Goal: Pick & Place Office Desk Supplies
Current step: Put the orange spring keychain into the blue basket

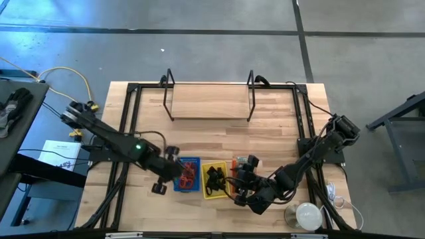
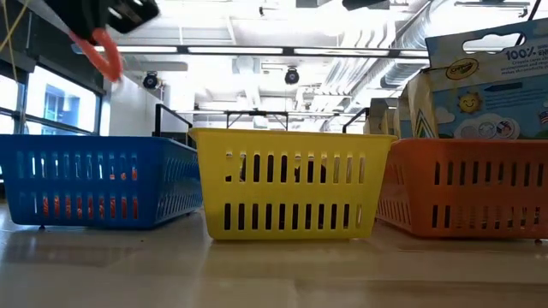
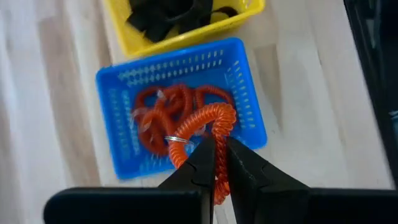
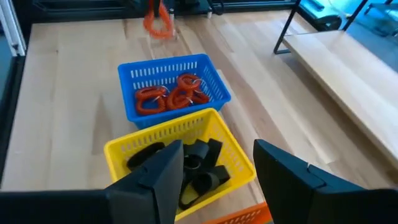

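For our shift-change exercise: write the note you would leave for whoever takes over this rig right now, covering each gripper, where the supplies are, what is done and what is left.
Left gripper: shut on a red coil loop, held above the blue tray.
Right gripper: open, empty, hovering over the yellow tray.
Done: several red loops lie in the blue tray; black pieces lie in the yellow tray.
The orange tray stands beside the yellow one; a Crayola box stands in it.
Left: drop the held loop into the blue tray. No loose supplies can be made out on the table.
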